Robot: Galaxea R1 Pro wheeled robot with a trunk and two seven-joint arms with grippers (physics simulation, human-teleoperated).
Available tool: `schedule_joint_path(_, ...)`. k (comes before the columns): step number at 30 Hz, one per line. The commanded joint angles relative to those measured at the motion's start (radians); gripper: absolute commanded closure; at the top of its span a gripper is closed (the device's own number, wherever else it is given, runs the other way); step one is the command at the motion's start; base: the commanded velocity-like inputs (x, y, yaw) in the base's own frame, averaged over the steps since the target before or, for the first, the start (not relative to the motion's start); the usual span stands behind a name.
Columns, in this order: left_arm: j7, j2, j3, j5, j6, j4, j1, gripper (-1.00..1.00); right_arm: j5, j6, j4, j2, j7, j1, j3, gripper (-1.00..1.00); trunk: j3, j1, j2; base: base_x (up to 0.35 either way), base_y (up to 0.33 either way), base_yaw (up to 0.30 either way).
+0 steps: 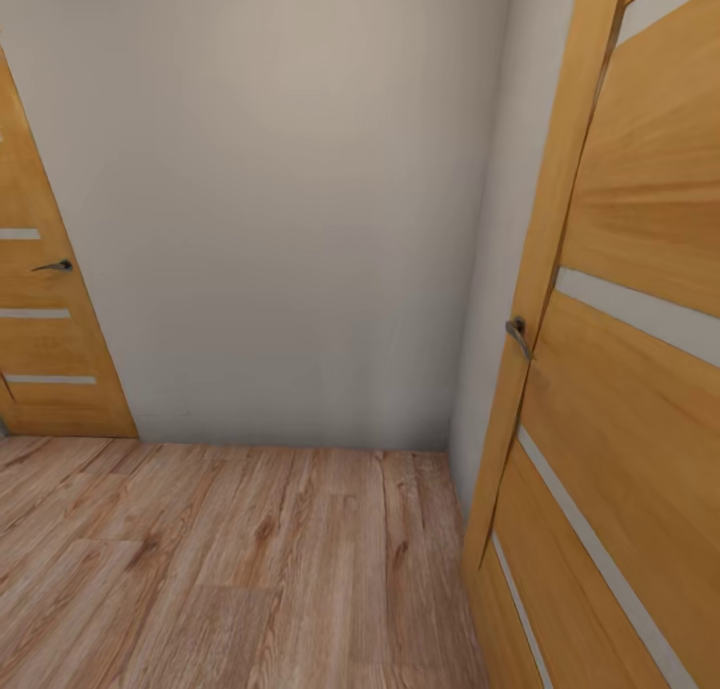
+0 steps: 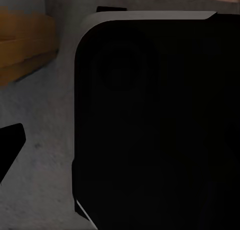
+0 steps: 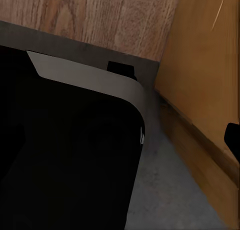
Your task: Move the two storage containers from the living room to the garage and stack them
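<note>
On our left we face a wooden door (image 1: pixel 40 319) with a lever handle (image 1: pixel 52 266), then a pale wall (image 1: pixel 290 199) over light plank flooring (image 1: pixel 220 569), then an open wooden door (image 1: pixel 620 369) close on our right. Beyond each wrist's dark body (image 2: pixel 160 125) lies grey concrete floor (image 3: pixel 165 190). We cannot tell either gripper's state, nor where the containers are.
</note>
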State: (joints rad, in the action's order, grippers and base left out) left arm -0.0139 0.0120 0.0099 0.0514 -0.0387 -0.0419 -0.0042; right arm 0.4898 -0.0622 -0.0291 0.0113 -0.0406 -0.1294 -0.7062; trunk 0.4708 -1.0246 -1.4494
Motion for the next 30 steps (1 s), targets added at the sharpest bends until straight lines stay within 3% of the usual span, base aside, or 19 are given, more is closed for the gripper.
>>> schedule_joint_path(1, -0.001, 0.000, 0.000, 0.005, -0.003, 0.001, 0.000, -1.00, 0.008, -0.005, -0.003, 0.001, -0.001, -0.001, -0.008, -1.00, 0.001, 0.000, 0.000, 0.131, 0.000, 0.000)
schedule_joint_path(23, -0.001, 0.000, 0.001, 0.005, -0.003, 0.000, 0.000, -1.00, 0.008, -0.004, -0.003, 0.001, -0.001, -0.001, -0.008, -1.00, 0.001, 0.000, 0.000, 0.120, 0.014, 0.002)
schedule_joint_path(30, -0.001, 0.000, 0.001, 0.005, -0.003, 0.001, 0.000, -1.00, 0.007, -0.004, -0.003, 0.001, -0.001, -0.001, -0.009, -1.00, 0.001, 0.000, 0.000, 0.003, 0.000, 0.195)
